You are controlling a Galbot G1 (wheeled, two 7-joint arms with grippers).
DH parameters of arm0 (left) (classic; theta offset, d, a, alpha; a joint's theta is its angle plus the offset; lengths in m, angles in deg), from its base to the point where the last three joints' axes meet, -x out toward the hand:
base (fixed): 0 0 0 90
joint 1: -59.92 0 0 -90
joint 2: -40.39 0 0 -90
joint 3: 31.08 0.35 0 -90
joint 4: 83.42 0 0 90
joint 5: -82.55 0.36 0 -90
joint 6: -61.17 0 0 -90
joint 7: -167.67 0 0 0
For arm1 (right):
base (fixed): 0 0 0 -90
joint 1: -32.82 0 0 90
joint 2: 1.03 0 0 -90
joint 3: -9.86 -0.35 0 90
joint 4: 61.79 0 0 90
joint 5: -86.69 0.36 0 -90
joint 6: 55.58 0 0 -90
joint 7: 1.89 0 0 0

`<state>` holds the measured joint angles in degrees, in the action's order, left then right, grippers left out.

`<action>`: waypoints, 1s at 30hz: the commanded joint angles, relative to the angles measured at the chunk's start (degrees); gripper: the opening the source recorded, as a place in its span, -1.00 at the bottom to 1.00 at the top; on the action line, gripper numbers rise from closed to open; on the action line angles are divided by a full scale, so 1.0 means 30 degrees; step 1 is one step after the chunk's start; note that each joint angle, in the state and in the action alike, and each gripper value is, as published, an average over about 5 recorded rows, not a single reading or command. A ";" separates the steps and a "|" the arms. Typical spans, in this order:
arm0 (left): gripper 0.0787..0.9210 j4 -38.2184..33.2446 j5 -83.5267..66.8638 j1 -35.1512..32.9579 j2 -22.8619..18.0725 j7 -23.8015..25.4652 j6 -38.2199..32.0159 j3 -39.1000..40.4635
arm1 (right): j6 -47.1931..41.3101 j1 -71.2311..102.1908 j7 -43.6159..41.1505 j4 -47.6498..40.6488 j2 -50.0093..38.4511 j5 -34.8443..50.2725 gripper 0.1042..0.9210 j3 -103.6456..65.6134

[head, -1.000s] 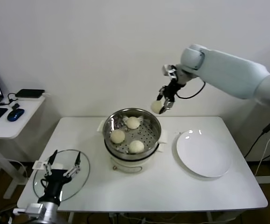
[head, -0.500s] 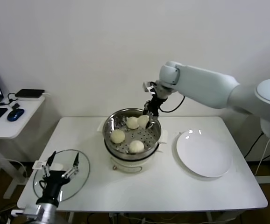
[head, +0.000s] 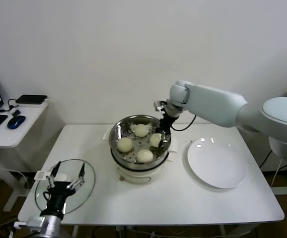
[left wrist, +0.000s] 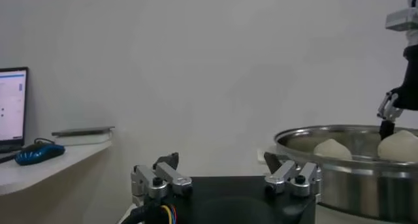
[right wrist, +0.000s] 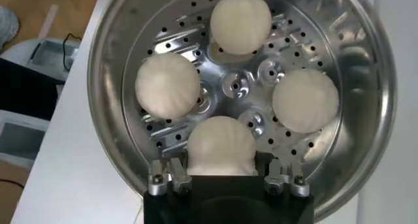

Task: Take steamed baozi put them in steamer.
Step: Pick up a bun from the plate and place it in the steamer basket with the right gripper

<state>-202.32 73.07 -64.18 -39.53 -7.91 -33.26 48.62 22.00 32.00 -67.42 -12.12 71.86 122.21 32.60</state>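
Inside the steamer (head: 114,135), the right gripper (head: 159,133) has lowered from above the rim, jaws clamped on the fourth baozi (head: 156,140) beside three others, leaving only release, while the left gripper (head: 64,179) idles, jaws apart, over the lid (head: 88,184).

The steamer (right wrist: 366,81) is shiny perforated metal. Four baozi (right wrist: 240,21) look smooth, matt dough. The plate (head: 216,163) is glossy white; the worktop (head: 183,198) matt white.
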 commanded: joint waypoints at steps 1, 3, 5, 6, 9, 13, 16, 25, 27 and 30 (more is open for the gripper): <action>0.77 0.0055 -0.0018 -0.0033 0.0017 0.0006 -0.0024 -0.0028 | 0.0043 0.0760 0.0002 -0.1229 0.0373 -0.0430 0.37 -0.0139; 0.77 0.0066 -0.0019 -0.0033 0.0016 0.0006 -0.0027 -0.0028 | 0.0062 0.0785 -0.0018 -0.1432 0.0485 -0.0451 0.36 -0.0162; 0.77 0.0076 -0.0020 -0.0027 0.0014 0.0006 -0.0030 -0.0023 | 0.0091 0.0806 -0.0036 -0.1669 0.0587 -0.0494 0.36 -0.0178; 0.77 0.0078 -0.0023 -0.0024 0.0013 0.0005 -0.0030 -0.0021 | 0.0115 0.0813 -0.0049 -0.1794 0.0633 -0.0532 0.36 -0.0188; 0.77 0.0090 -0.0035 -0.0017 0.0021 0.0004 -0.0032 -0.0018 | 0.0179 0.0834 -0.0077 -0.2098 0.0760 -0.0632 0.36 -0.0223; 0.77 0.0131 -0.0036 -0.0016 0.0038 0.0006 -0.0047 -0.0005 | 0.0177 0.0948 -0.0053 -0.2355 0.0929 -0.0669 0.36 -0.0334; 0.77 0.0132 -0.0034 -0.0025 0.0043 0.0008 -0.0055 -0.0003 | 0.0204 0.1035 -0.0057 -0.2633 0.1099 -0.0743 0.36 -0.0448; 0.77 0.0188 -0.0046 -0.0053 0.0043 0.0004 -0.0100 -0.0013 | 0.0358 0.1165 -0.0054 -0.2902 0.1382 -0.0835 0.37 -0.0490; 0.77 0.0184 -0.0047 -0.0063 0.0047 0.0002 -0.0103 -0.0028 | 0.0385 0.1185 -0.0095 -0.2955 0.1441 -0.0835 0.39 -0.0494; 0.77 0.0184 -0.0049 -0.0076 0.0059 -0.0001 -0.0105 -0.0052 | 0.0386 0.1193 -0.0219 -0.2996 0.1498 -0.0822 0.52 -0.0535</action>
<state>-201.78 72.94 -64.34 -39.42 -7.90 -33.57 48.53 23.08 35.40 -67.67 -20.22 75.93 119.92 31.18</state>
